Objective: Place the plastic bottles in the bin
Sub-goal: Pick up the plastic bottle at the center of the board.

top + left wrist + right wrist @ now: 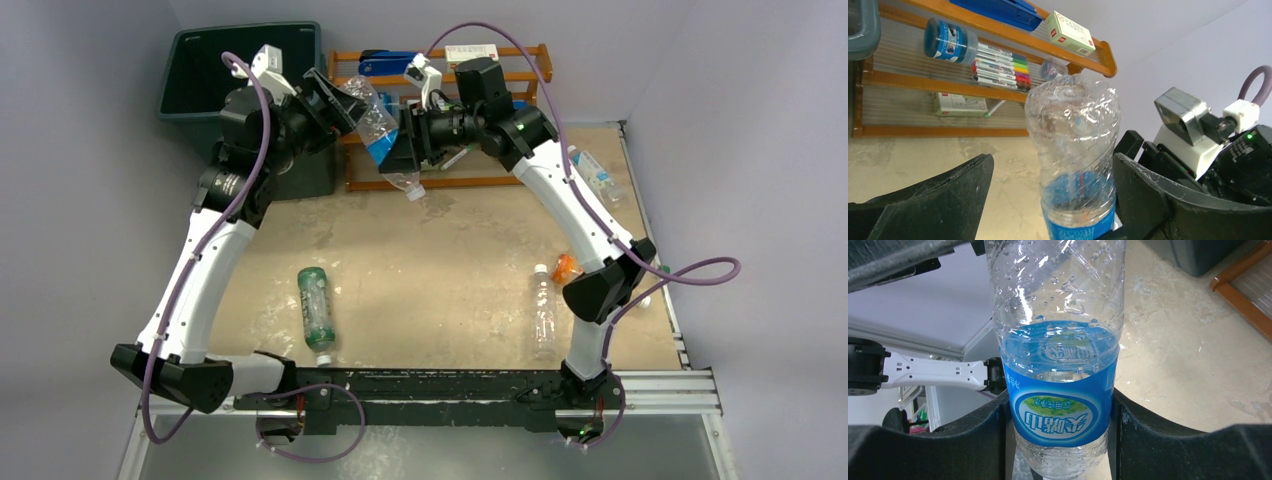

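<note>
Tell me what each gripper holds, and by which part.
The right gripper clamps the clear blue-labelled water bottle at its label band. The left gripper stands open around the bottle's base end, holding nothing.

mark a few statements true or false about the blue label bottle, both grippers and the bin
1. The right gripper clamps the clear plastic bottle with the blue label. True.
2. The left gripper is shut tight on that bottle. False: its jaws stand open around the bottle's base end, with a gap on one side.
3. A green plastic bottle lies on its side on the beige table. True.
4. The held bottle is already inside the dark green rectangular bin. False: it is in the air in front of the orange-brown wooden rack, beside the bin.
</note>
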You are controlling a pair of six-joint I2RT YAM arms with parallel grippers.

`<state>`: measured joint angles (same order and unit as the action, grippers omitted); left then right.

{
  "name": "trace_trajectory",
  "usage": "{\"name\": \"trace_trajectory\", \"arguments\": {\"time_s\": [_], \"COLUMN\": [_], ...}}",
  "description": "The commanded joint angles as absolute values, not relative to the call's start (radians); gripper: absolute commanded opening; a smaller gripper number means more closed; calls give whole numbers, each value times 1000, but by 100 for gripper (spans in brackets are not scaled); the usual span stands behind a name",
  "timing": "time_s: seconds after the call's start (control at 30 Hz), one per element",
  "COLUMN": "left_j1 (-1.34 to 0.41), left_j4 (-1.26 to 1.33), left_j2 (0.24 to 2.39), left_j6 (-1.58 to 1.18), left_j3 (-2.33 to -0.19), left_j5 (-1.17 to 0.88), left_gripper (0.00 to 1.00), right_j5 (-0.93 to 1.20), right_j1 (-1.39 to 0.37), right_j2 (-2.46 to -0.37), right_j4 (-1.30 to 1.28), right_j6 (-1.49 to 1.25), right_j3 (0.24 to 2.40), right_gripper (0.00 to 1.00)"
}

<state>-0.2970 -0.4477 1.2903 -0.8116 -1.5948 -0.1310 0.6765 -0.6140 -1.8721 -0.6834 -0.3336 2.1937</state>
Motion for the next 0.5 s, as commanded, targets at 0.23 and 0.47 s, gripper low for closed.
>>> {"name": "trace_trajectory", "arguments": {"time_s": [0.23, 0.47], "left_j1": [-319, -322], "left_j4": [-291, -308], "left_j2": [1321, 1341], "left_j6": [-870, -869], "left_j3": [-1587, -1593], "left_j5": [-124, -141], "left_gripper": [85, 57], "right_j5": [734, 735], "right_j1": [-618, -617], "right_j2": [-1812, -1812], "right_j4": [-625, -624], "right_j6": [-333, -332], "right_j3": [2154, 2153], "right_gripper": [52, 53]}}
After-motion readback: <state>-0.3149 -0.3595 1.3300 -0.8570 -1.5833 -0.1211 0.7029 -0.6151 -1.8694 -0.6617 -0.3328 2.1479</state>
